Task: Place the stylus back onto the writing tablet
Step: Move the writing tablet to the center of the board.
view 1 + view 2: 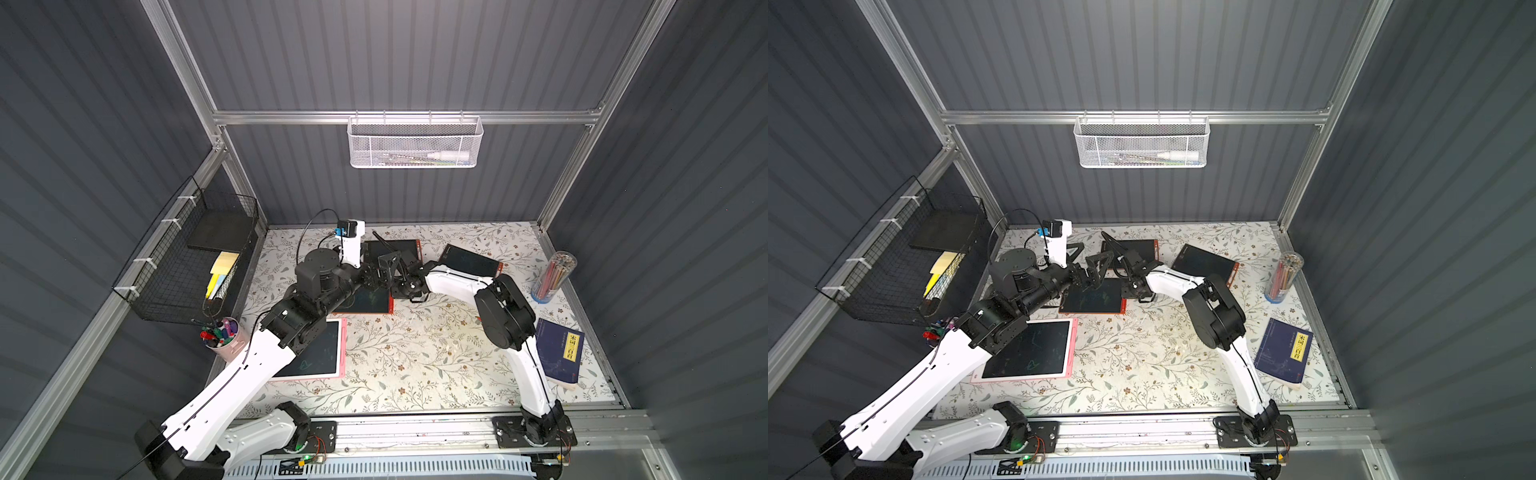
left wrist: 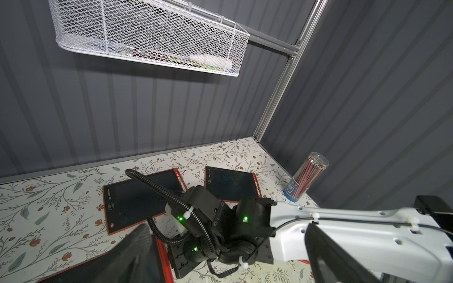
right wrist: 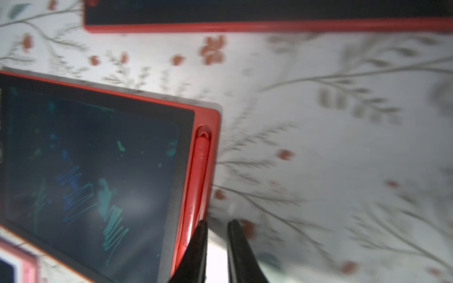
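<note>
Our right arm (image 1: 453, 282) reaches in from its side, elbow high and wrist tipped down. The right gripper (image 3: 217, 223) hangs at the red writing tablet's (image 3: 98, 171) edge, fingers a narrow gap apart, pinching nothing. The stylus (image 3: 199, 171) lies in that edge's slot. Our left gripper (image 1: 1088, 257) stretches level above the desk (image 1: 1142, 353), fingers spread wide.

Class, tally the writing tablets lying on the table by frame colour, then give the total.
Red-framed writing tablets: 3
Pink-framed writing tablet: 1
Total: 4
</note>
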Controlling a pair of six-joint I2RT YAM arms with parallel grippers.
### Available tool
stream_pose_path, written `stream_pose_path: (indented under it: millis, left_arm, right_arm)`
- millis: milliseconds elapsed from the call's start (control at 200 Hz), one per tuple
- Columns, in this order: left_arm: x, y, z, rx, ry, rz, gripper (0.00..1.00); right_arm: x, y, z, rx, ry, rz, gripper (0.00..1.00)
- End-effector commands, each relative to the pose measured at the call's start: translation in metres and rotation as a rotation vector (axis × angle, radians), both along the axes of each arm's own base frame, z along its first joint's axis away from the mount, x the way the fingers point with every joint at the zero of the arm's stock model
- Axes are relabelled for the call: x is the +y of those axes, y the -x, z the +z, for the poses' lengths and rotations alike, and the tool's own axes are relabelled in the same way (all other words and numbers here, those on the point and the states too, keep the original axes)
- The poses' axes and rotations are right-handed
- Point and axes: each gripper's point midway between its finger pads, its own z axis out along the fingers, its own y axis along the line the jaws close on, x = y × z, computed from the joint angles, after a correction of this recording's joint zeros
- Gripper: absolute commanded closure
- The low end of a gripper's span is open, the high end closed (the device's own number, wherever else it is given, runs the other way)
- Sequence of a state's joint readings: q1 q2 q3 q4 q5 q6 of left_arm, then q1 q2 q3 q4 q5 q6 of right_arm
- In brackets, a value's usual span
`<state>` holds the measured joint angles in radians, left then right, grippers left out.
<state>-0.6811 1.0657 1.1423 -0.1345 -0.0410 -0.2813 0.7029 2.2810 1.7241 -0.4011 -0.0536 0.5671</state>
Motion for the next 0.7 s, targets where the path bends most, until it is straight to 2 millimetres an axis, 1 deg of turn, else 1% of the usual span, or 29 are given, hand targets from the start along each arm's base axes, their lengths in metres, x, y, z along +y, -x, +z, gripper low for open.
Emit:
stream_pose_path:
  millis: [0,130,155,230,260,365,425,440,465,525,555,615,630,680,695]
  left_arm:
    - [0.000,-0.001,-0.002,0.000,-0.002,0.005,0.01]
    - [0.001,-0.002,-0.004,0.006,0.000,0.012,0.01]
    - [0.001,-0.002,-0.005,0.008,-0.001,0.013,0.01]
    - [0.002,-0.002,-0.005,0.009,0.000,0.019,0.01]
    - [0.003,-0.002,-0.005,0.010,0.001,0.022,0.01]
    - [0.003,-0.003,-0.005,0.012,0.005,0.027,0.01]
    - [0.004,-0.003,-0.006,0.014,0.006,0.033,0.01]
    - [0.004,-0.004,-0.007,0.016,0.006,0.036,0.01]
    - [0.004,-0.004,-0.007,0.015,0.008,0.037,0.01]
    - [0.004,-0.006,-0.008,0.014,0.010,0.040,0.01]
    - [0.003,-0.007,-0.009,0.016,0.009,0.043,0.01]
    - [0.003,-0.010,-0.008,0.017,0.011,0.054,0.01]
    - [0.003,-0.010,-0.008,0.018,0.011,0.055,0.01]
    - [0.002,-0.012,-0.007,0.013,0.015,0.058,0.01]
    - [0.002,-0.013,-0.008,0.013,0.013,0.059,0.01]
  right_arm:
    - [0.036,0.018,-0.012,0.070,-0.068,0.053,0.79]
    - [0.073,0.025,-0.010,0.091,-0.153,0.089,0.79]
    - [0.079,0.028,-0.013,0.100,-0.160,0.094,0.79]
    - [0.098,0.030,-0.010,0.102,-0.193,0.111,0.78]
    - [0.103,0.031,-0.009,0.104,-0.199,0.115,0.78]
    - [0.121,0.030,0.001,0.098,-0.268,0.130,0.78]
    - [0.127,0.030,0.008,0.092,-0.307,0.150,0.78]
    - [0.132,0.035,0.011,0.109,-0.334,0.177,0.78]
    - [0.135,0.036,0.016,0.109,-0.354,0.198,0.77]
    - [0.139,0.038,0.027,0.093,-0.381,0.225,0.75]
    - [0.136,0.037,0.028,0.082,-0.377,0.221,0.74]
    - [0.125,0.031,0.034,0.052,-0.366,0.192,0.73]
    - [0.121,0.030,0.033,0.048,-0.364,0.184,0.73]
    - [0.107,0.024,0.042,0.028,-0.373,0.156,0.73]
    - [0.102,0.024,0.040,0.029,-0.367,0.147,0.72]
